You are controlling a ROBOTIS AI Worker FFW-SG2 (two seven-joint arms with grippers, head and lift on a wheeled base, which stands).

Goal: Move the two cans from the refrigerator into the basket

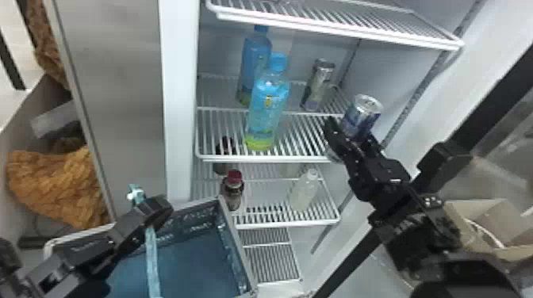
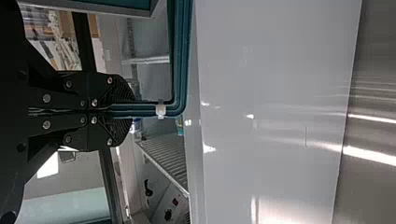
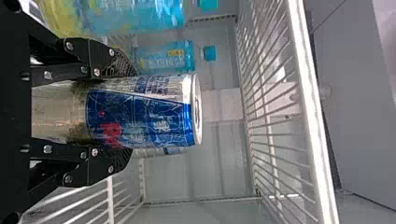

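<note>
My right gripper (image 1: 352,130) clasps a blue-and-silver metal can (image 1: 363,113); my left gripper (image 1: 152,208) pinches the thin teal handle (image 1: 152,257) of the blue rectangular basket (image 1: 238,245).

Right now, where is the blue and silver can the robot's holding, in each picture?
Head view: the blue and silver can is right of centre, in the right gripper.
Left wrist view: I can't tell.
Right wrist view: the can is between the fingers, lid away from the wrist.
Shared landmark: wire shelves.

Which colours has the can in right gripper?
The can is silver, blue and red, clearest in the right wrist view.
</note>
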